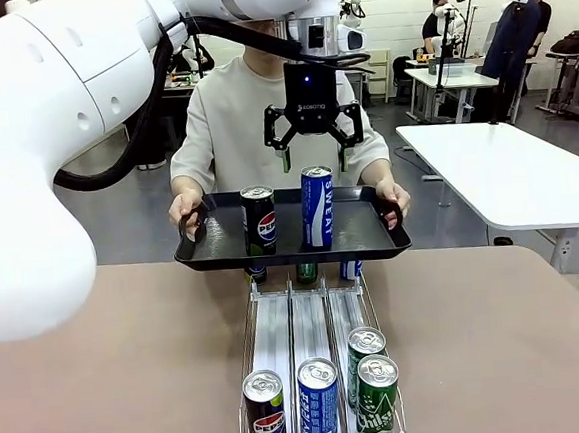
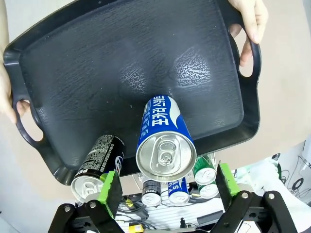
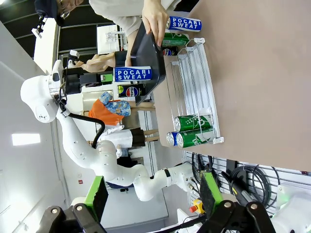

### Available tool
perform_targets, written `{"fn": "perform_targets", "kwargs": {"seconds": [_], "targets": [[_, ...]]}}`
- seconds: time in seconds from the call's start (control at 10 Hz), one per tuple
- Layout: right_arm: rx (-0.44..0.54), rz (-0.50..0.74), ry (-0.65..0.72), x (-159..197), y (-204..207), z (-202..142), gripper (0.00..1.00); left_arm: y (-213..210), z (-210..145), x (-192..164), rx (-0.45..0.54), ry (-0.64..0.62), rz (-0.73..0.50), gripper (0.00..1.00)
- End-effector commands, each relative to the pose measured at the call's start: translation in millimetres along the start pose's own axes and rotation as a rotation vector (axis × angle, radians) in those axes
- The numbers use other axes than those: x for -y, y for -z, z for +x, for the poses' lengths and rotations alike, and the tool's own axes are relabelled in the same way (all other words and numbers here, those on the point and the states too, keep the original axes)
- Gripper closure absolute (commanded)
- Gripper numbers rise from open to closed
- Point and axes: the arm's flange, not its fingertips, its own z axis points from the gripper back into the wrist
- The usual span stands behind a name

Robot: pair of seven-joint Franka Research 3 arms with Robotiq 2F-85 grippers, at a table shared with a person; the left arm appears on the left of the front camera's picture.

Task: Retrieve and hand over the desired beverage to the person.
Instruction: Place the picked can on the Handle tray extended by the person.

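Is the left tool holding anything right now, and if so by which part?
Nothing is held. The left tool hangs open above the tall blue Pocari Sweat can standing on the black plastic tray.

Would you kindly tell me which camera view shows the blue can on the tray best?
The front view: the blue can stands upright on the tray, label readable. The left wrist view shows mostly its top; the right wrist view shows it sideways, farther off.

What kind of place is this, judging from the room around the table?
Probably a robotics lab or workshop rather than a shop. White worktables stand in an open room, another robot arm stands farther off, and a can rack sits on the brown table before a person holding a tray.
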Motion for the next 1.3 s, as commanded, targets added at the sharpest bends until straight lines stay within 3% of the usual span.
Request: {"fn": "perform_targets", "kwargs": {"seconds": [0.0,0.3,0.7,1.0,1.2], "targets": [[0.001,0.025,-0.013,0,1,1,0.00,-8,1,-2,-0.022,0.036,-0.023,0.00],[0.001,0.025,-0.013,0,1,1,0.00,-27,-23,-11,0.021,0.051,-0.015,0.00],[0.001,0.025,-0.013,0,1,1,0.00,-72,-156,-19,0.243,0.203,-0.009,0.00],[0.001,0.025,-0.013,0,1,1,0.00,-61,-234,-68,0.344,0.279,-0.047,0.00],[0.001,0.025,-0.013,0,1,1,0.00,-37,-257,-102,0.319,0.411,0.055,0.00]]}}
